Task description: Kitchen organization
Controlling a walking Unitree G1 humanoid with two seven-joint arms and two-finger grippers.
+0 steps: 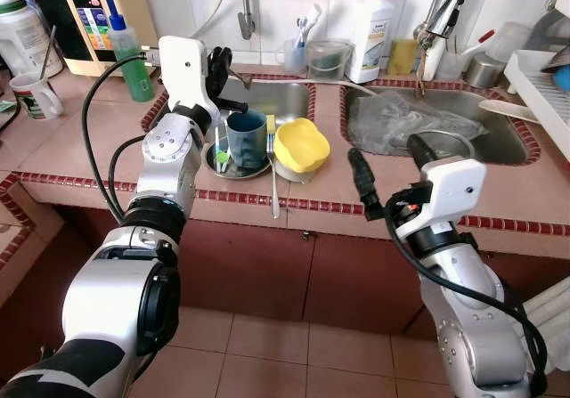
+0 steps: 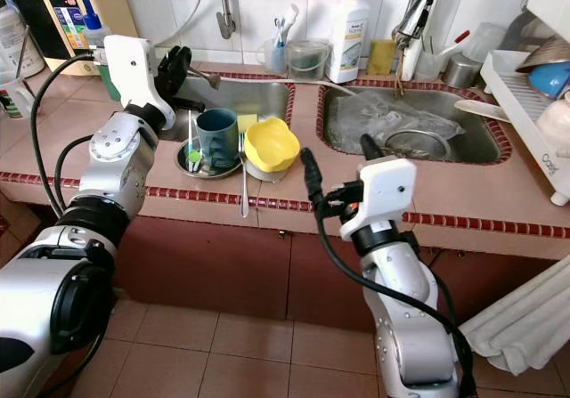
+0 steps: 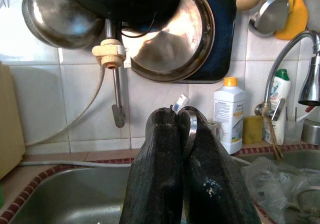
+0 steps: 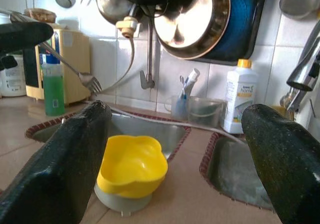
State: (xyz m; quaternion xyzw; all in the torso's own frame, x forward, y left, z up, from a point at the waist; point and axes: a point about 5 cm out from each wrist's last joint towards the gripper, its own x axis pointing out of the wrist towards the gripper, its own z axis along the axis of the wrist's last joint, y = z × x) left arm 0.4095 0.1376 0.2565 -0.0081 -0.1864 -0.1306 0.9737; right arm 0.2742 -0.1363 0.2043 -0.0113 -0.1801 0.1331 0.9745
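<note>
Before us, a white detergent bottle (image 1: pixel 371 33) by the far wall, green soap bottle (image 1: pixel 132 55) far left, mug (image 1: pixel 34 95) at left edge

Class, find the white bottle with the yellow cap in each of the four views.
Left eye: white bottle at the back, against the tiled wall.
Right eye: same spot.
Left wrist: against the tiles.
Right wrist: against the tiles.
Shared landmark: hanging metal pipe.

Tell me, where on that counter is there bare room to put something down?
Bare tile lies on the counter between the white mug and the left arm, and along the front edge below the right sink. It is crowded at the front of the left sink: teal cup, yellow bowl, a fork beside them.
</note>
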